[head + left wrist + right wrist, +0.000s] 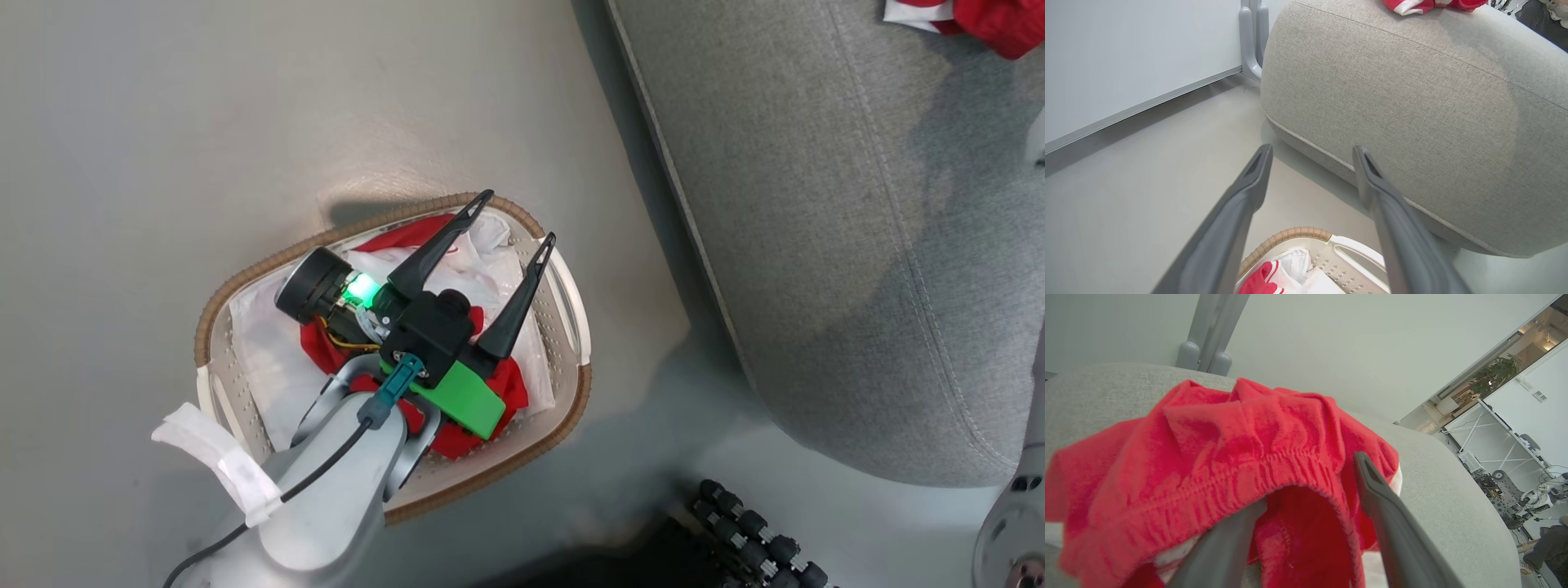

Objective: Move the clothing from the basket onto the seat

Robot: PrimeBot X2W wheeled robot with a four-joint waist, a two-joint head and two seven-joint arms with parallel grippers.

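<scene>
The clothing [1229, 428] is split between two places. One red piece lies bunched on the seat [1453, 490] at the right gripper [1310, 479], whose fingers stand wide apart, and its gathered waistband [1216, 486] drapes over the tip of one finger. If that arm pulls back, the hem could likely catch on the finger and drag the piece toward the cushion edge. The left gripper [517, 216] hangs empty and wide open over the basket [202, 335], where more red cloth [510, 392] sits tangled with the white liner [261, 343]. A grab there may lift liner too. The waistband runs across the right wrist view, its opening toward the gripper. The basket piece is crumpled, with no clear axis.
</scene>
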